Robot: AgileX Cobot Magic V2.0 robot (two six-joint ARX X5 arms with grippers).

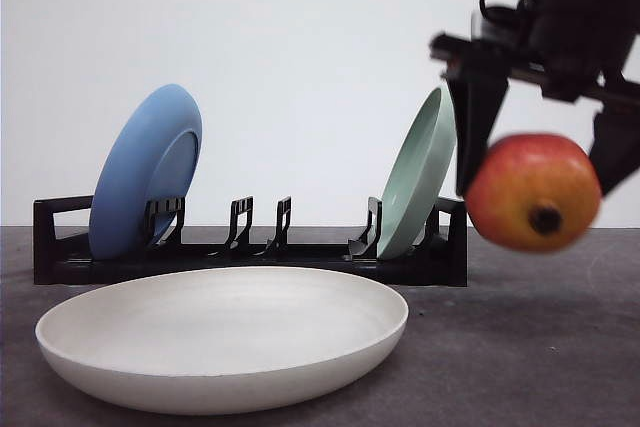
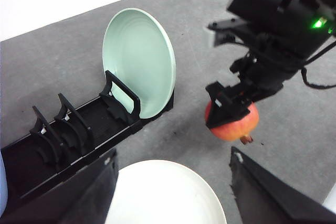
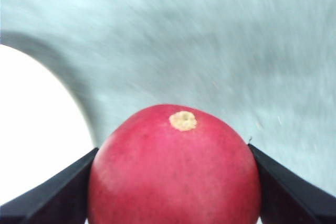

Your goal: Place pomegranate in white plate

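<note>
We hold the pomegranate (image 1: 533, 192) clamped between the two fingers of the right gripper (image 1: 535, 162), lifted clear of the grey table (image 1: 540, 347). The white plate (image 1: 222, 335) lies flat on the table, below the fruit and to its left in the front view, so we judge that the coming move calls for travel leftward and down. The left gripper (image 2: 173, 182) hangs over the plate's rim, its fingers spread wide with nothing between them. The fruit is round and smooth, red blending to orange-yellow, its dark crown facing the front camera.
</note>
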